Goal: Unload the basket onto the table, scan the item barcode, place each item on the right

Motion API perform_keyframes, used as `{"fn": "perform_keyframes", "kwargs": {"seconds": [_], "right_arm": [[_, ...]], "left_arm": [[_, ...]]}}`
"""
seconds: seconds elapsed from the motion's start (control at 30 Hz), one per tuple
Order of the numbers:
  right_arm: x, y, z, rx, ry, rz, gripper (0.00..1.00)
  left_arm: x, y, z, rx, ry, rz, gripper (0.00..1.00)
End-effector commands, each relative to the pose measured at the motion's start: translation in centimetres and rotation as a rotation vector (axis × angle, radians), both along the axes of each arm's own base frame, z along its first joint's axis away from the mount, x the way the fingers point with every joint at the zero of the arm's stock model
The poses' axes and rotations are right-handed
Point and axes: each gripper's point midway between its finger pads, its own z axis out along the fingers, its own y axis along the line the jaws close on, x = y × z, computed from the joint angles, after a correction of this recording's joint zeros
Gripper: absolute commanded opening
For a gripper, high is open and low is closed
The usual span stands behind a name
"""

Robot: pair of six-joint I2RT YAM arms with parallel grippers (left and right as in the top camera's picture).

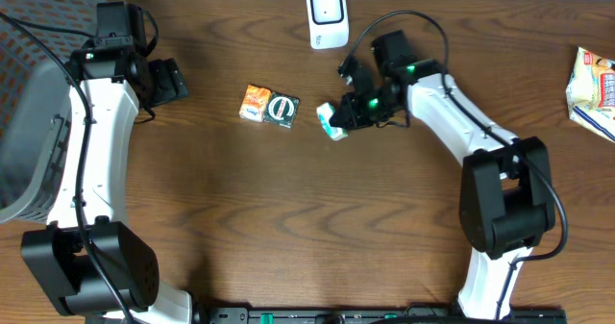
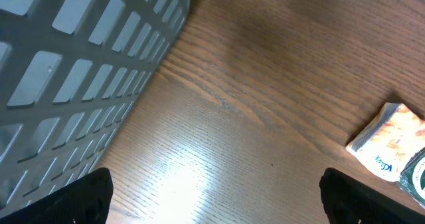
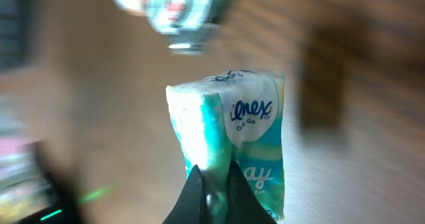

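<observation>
A teal-and-white Kleenex tissue pack (image 3: pixel 229 134) stands upright, pinched at its lower edge by the right gripper (image 3: pixel 212 199); the left gripper (image 2: pixel 219 199) is spread wide.

One teal pack (image 3: pixel 232 131), two other packs (image 1: pixel 270 106), one scanner (image 1: pixel 327 16), one basket (image 1: pixel 24 122), one bag (image 1: pixel 596 88)

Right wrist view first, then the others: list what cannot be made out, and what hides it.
- Right wrist: tissue pack barcode not seen, only its front shows; background lost to blur.
- Overhead: bag cut off by right edge.
- Left wrist: green pack cut off by right edge.
</observation>
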Motion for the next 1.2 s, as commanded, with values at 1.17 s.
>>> {"fn": "perform_keyframes", "kwargs": {"seconds": [1.17], "right_arm": [[-0.8, -12.8, -4.4, -0.256, 0.225, -0.353, 0.29]], "left_arm": [[-0.1, 0.0, -0.6, -0.001, 0.018, -0.007, 0.98]]}}
